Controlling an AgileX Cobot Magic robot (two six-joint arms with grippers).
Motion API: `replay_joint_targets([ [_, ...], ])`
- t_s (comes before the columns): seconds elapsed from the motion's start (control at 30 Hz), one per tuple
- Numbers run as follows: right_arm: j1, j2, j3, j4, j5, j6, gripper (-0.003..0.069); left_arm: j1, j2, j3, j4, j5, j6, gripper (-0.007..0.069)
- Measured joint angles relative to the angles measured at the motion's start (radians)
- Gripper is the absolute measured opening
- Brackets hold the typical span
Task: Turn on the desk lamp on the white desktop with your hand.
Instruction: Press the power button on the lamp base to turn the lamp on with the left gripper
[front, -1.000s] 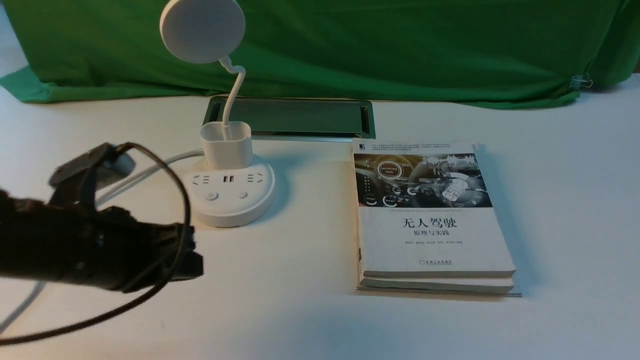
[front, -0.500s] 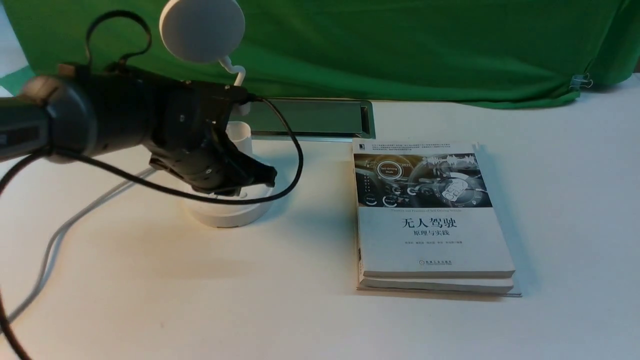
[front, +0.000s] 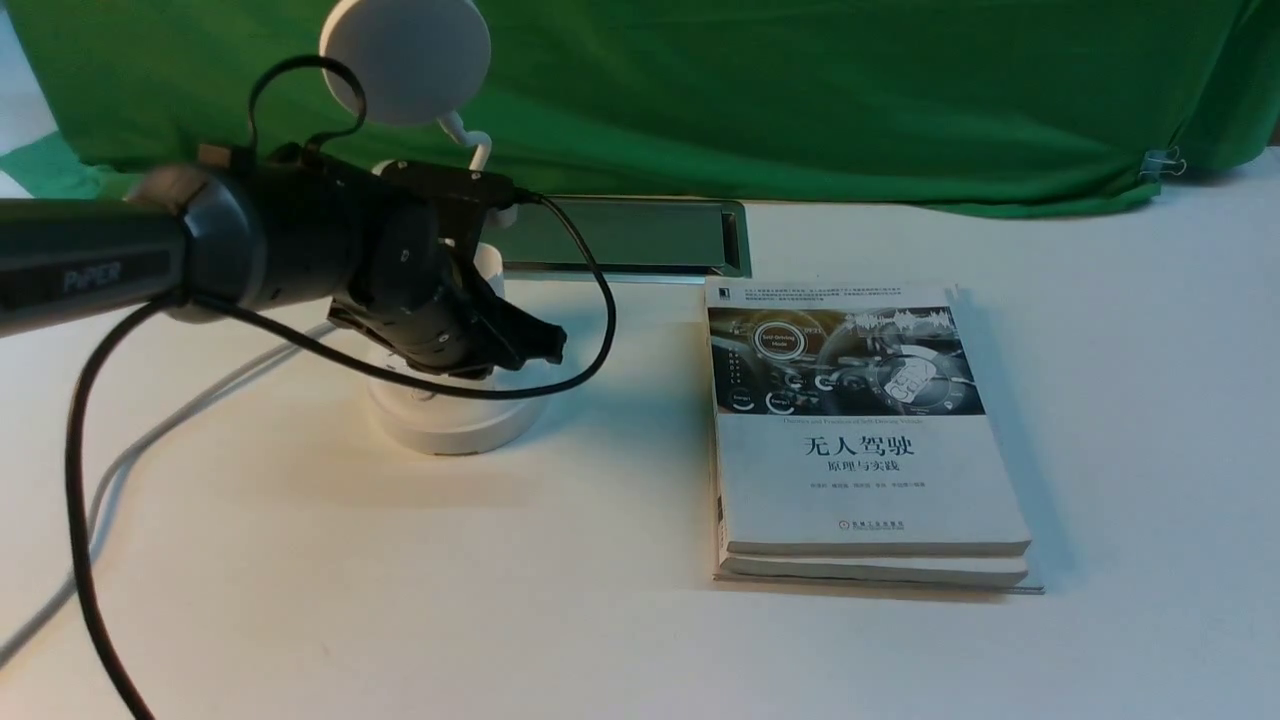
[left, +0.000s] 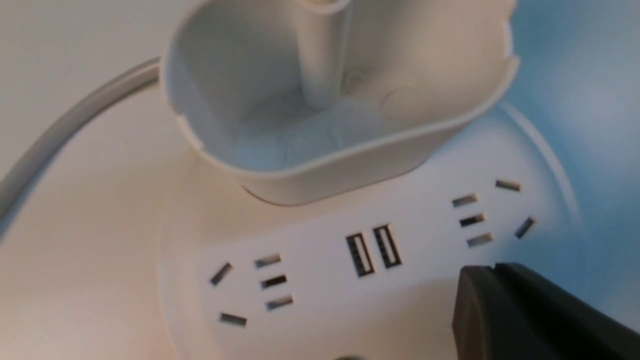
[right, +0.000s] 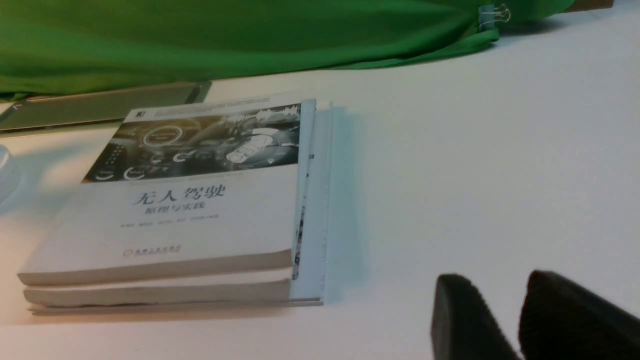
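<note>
Over lamp base (front: 455, 425), left pincer (front: 518, 368), jaws together

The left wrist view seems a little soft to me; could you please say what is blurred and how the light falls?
Left wrist view: the claw and cup rim look soft, warm light one side, bluish shadow the other; front view: book cover lettering mostly crisp.

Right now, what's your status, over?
Left gripper shut, over the lamp base. Right gripper slightly open, away from lamp. Desk lamp looks unlit. Black cable crosses before base.
</note>
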Motion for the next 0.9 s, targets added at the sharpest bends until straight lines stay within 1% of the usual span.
replay_joint_targets([
  [0.63, 0.0, 0.0, 0.0, 0.0, 0.0, 0.0, 0.0241, 0.0, 0.015, 0.001, -0.005, -0.001, -0.002, 0.002],
  [0.9, 0.0, 0.0, 0.0, 0.0, 0.0, 0.0, 0.0241, 0.0, -0.004, 0.004, -0.006, 0.031, -0.002, 0.0021],
])
